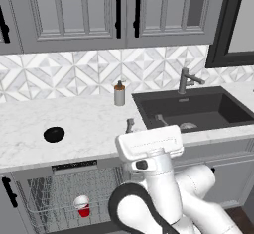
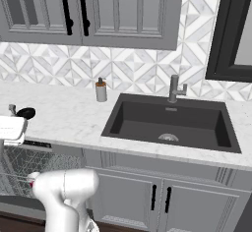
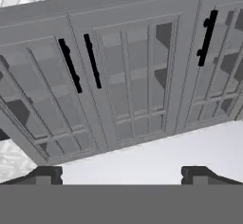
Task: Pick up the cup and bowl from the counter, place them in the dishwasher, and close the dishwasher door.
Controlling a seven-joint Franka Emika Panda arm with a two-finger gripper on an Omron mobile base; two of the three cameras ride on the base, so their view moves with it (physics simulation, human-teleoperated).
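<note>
The cup [image 1: 83, 206] was red with a white rim, and the bowl [image 1: 53, 134] all black. The counter [image 1: 89, 129] was white marble with faint grey veins, the sink [image 2: 170, 123] dark, the cabinets [image 3: 128, 76] grey with black handles.

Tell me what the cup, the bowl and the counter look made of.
Cup: likely thin plastic, glossy red with a white rim, party-cup style. Bowl: uniform matte black, plastic or glazed ceramic; can't tell which. Counter: polished marble or a marble-look slab, white with faint grey veining.
</note>
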